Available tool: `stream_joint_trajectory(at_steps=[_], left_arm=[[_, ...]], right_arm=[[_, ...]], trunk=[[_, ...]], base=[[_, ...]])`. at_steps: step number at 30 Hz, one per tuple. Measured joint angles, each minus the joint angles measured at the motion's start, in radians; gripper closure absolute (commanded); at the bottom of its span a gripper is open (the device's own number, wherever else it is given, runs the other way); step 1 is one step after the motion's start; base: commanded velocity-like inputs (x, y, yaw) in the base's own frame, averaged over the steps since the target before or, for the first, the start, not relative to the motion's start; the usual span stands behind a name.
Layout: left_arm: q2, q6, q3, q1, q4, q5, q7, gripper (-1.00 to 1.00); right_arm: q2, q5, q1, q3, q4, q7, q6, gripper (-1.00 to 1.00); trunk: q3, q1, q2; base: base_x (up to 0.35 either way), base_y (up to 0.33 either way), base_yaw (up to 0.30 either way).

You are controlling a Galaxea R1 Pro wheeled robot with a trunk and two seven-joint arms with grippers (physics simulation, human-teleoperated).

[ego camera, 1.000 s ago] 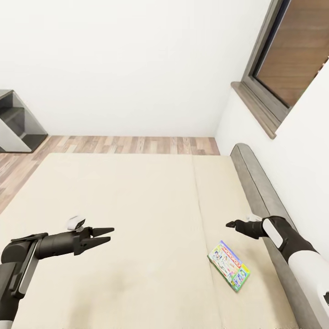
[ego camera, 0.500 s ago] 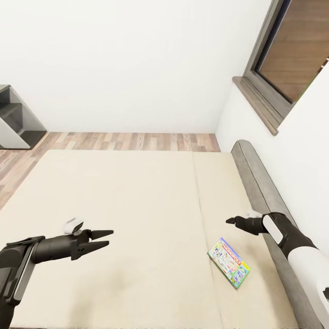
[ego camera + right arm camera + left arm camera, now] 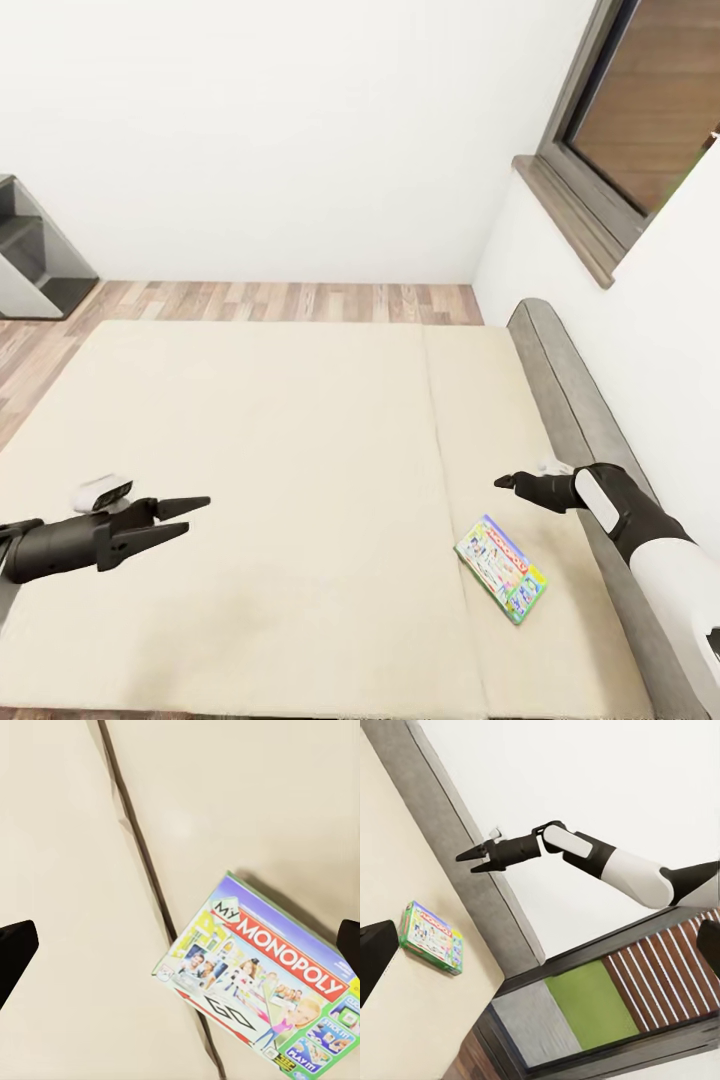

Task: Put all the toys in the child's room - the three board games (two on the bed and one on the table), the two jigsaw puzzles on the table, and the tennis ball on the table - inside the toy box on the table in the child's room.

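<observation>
With 1 board game lying flat on the bed beside its seam, the right gripper hovers above it, fingers apart and empty like the left gripper, so fetching it likely calls for descending onto the box.

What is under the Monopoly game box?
The board game lies flat on the cream bed, partly over the mattress's thin seam line. Whatever sits directly beneath the box is covered, so only mattress around it can be seen.
</observation>
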Motion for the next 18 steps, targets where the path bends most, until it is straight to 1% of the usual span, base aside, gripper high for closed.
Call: stream_joint_trajectory(at_steps=[1, 2, 7, 12, 18], left_arm=[[0.009, 0.000, 0.008, 0.004, 0.000, 0.012, 0.000, -1.00], [0.024, 0.000, 0.021, 0.013, 0.001, 0.033, 0.000, -1.00], [0.050, 0.001, 0.051, 0.036, 0.001, 0.074, 0.000, -1.00], [0.057, 0.001, 0.066, 0.044, 0.001, 0.087, 0.000, -1.00], [0.059, 0.001, 0.069, 0.045, 0.002, 0.089, 0.000, -1.00]], right_arm=[[0.000, 0.000, 0.000, 0.000, 0.000, 0.000, 0.000, -1.00], [0.000, 0.000, 0.000, 0.000, 0.000, 0.000, 0.000, -1.00], [0.000, 0.000, -0.001, 0.000, 0.000, 0.000, 0.000, -1.00], [0.000, 0.000, -0.002, -0.001, 0.000, -0.001, 0.000, -1.00], [0.000, 0.000, -0.002, -0.001, 0.000, -0.002, -0.001, -1.00]], trunk=[[-0.002, 0.000, 0.000], [-0.003, 0.000, 0.000], [-0.012, 0.000, 0.000], [-0.020, 0.000, 0.000], [-0.030, 0.000, 0.000]], base=[[0.000, 0.000, 0.000], [0.000, 0.000, 0.000], [0.000, 0.000, 0.000], [0.000, 0.000, 0.000], [0.000, 0.000, 0.000]])
